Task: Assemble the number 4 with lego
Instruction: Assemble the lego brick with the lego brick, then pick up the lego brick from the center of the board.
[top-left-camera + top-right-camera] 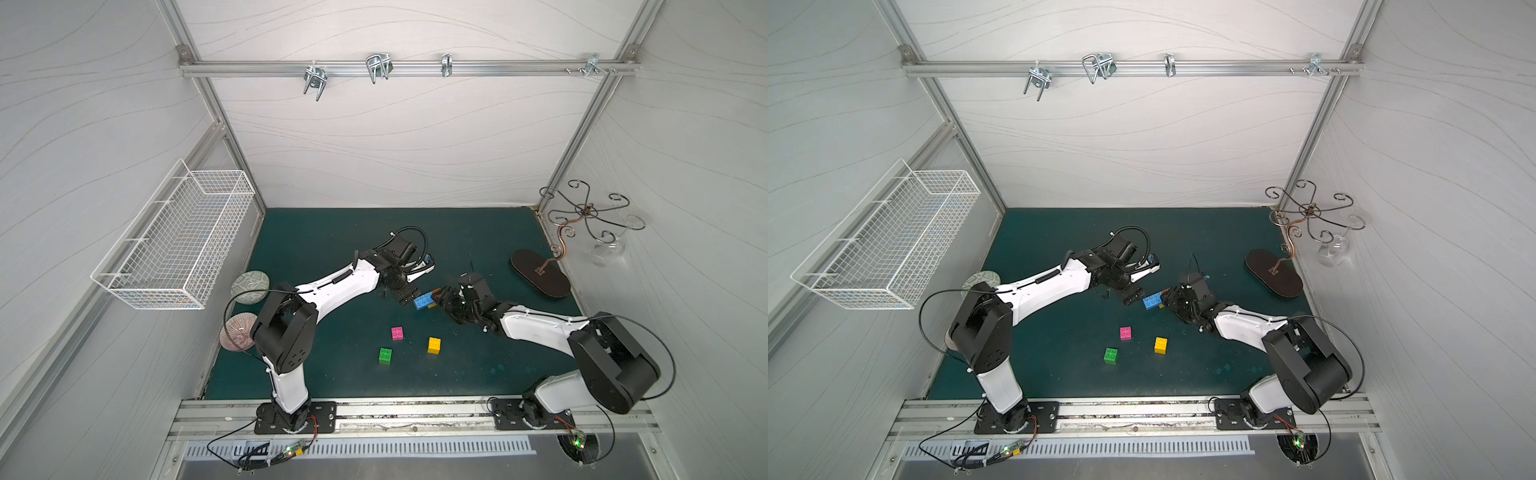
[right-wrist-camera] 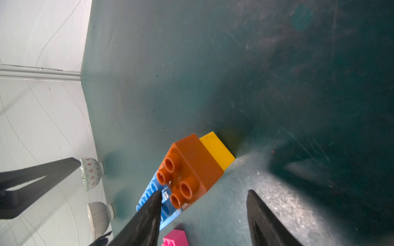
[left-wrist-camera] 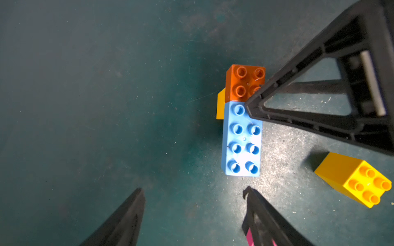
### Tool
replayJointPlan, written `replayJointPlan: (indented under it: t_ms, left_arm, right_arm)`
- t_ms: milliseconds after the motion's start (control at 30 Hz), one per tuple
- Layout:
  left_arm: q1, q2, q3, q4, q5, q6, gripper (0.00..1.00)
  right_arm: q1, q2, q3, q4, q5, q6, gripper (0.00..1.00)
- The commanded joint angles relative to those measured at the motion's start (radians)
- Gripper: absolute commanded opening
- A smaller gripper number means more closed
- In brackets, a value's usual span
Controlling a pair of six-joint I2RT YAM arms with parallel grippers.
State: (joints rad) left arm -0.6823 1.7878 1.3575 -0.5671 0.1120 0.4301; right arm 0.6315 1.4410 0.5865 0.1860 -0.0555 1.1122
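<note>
Well, blue brick (image 3: 242,144) lying mid-mat (image 1: 332,249), orange brick (image 3: 241,82) butting one end, yellow brick (image 2: 216,149) joined beneath orange. Left gripper (image 3: 193,188) spread wide, holding nothing, tips just short of blue's free end. Right gripper (image 2: 204,191) likewise apart, gripping nothing; one finger (image 2: 149,213) at orange-blue seam. Pink brick (image 1: 397,333), green brick (image 1: 385,356), second yellow brick (image 1: 434,345) loose, nearer front edge.

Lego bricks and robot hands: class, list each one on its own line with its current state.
orange brick, studs up, lower yellow brick beneath it
blue brick, studs up, against the orange brick
loose yellow brick, alone, upright
pink brick, loose, upright
green brick, loose, upright
left hand, open, empty
right hand, open, one finger at the orange brick
</note>
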Motion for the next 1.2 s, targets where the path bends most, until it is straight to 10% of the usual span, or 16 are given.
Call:
replayJointPlan:
  t_ms: [0, 267, 600, 1167]
  left_arm:
    - [0.003, -0.039, 0.004, 0.020, -0.003, 0.006, 0.77]
    - [0.004, -0.060, -0.003, 0.020, -0.017, 0.004, 0.78]
    - [0.042, -0.232, -0.178, 0.130, -0.048, -0.258, 0.78]
    - [0.180, -0.539, -0.430, 0.153, 0.048, -0.573, 0.78]
  right_arm:
    - [0.001, 0.010, 0.034, -0.012, -0.007, -0.033, 0.65]
    - [0.001, -0.026, 0.067, -0.052, -0.018, -0.067, 0.68]
    - [0.033, -0.182, 0.203, -0.608, -0.036, -0.196, 0.69]
    - [0.217, 0.063, 0.421, -1.000, -0.052, -0.241, 0.68]
